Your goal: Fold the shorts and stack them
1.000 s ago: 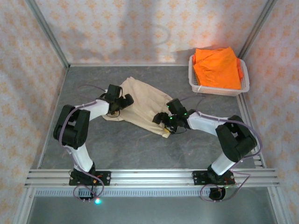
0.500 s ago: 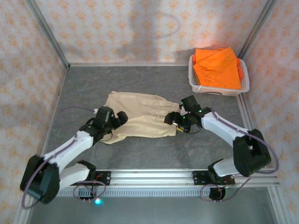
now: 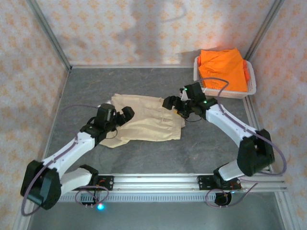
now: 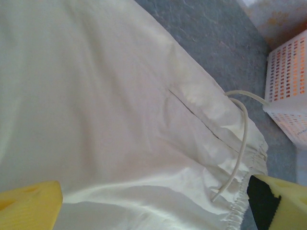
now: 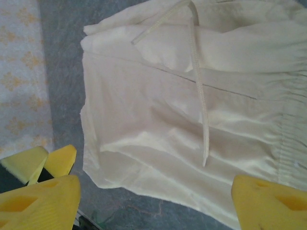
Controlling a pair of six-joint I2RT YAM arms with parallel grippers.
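The tan shorts (image 3: 148,122) lie flat in the middle of the table, already folded in half, one leg over the other. The left claw (image 3: 124,115) is wide open over their left side, and the right claw (image 3: 171,105) is wide open by the waist. Next, each must pinch an edge and lift it across. Orange shorts (image 3: 223,69) are heaped in the far-right basket (image 3: 225,92); I can't count them.
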